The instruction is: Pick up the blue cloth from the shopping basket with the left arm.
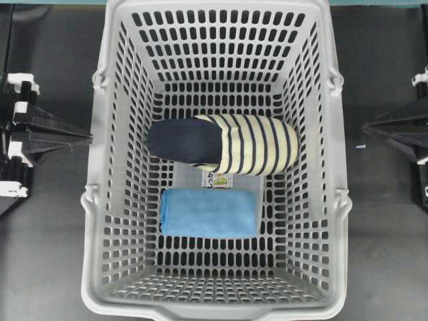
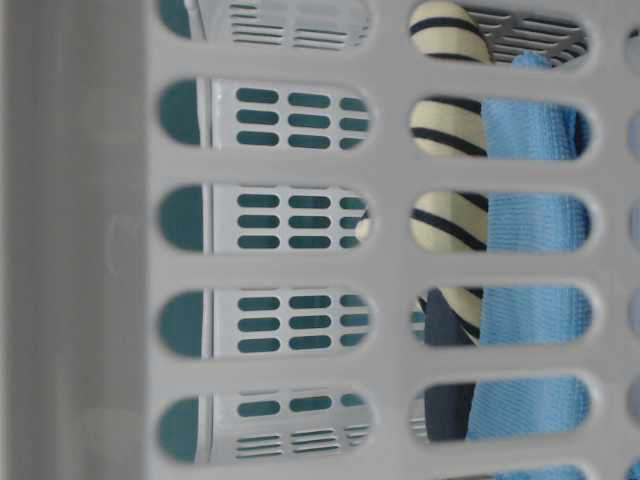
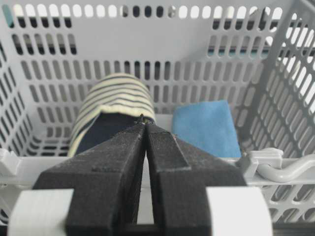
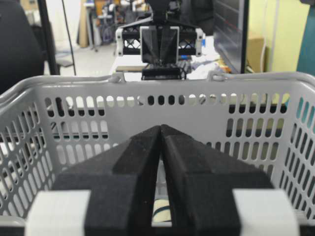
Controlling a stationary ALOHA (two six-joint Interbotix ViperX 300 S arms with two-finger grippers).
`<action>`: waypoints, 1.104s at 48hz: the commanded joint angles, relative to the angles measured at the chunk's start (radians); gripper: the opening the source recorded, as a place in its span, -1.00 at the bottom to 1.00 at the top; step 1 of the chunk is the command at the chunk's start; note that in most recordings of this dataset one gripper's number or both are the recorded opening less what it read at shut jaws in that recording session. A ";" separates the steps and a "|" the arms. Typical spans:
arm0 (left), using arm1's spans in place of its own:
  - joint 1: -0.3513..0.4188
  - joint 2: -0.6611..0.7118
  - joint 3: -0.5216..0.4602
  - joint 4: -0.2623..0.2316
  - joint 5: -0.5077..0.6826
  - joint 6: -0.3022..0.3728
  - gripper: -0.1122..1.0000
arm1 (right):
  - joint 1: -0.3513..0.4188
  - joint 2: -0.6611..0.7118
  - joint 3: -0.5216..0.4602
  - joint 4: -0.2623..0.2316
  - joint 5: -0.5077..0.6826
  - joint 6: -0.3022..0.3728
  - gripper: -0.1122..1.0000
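The blue cloth (image 1: pixel 209 212) lies folded flat on the floor of the grey shopping basket (image 1: pixel 107 200), near the front wall. It also shows in the left wrist view (image 3: pixel 206 128) and through the wall slots in the table-level view (image 2: pixel 530 320). My left gripper (image 1: pixel 85 138) is shut and empty, outside the basket's left wall, pointing in over the rim (image 3: pixel 144 121). My right gripper (image 1: pixel 368 127) is shut and empty outside the right wall (image 4: pixel 161 128). Both are well apart from the cloth.
A cream slipper (image 1: pixel 224 144) with a navy toe and dark stripes lies across the basket just behind the cloth (image 3: pixel 115 101). A clear packet with a label (image 1: pixel 215 179) lies between them. The basket's high lattice walls (image 3: pixel 147 44) surround everything. A folded handle (image 3: pixel 280 169) rests on the rim.
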 commanded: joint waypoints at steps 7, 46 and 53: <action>-0.029 0.005 -0.117 0.041 0.189 -0.063 -0.80 | 0.008 0.012 -0.028 0.029 0.017 0.046 -0.80; -0.075 0.414 -0.736 0.043 0.859 -0.074 -0.80 | 0.009 0.000 -0.137 0.021 0.262 0.080 0.39; -0.086 0.505 -0.813 0.041 0.890 -0.095 -0.79 | 0.012 0.000 -0.147 0.021 0.236 0.078 0.64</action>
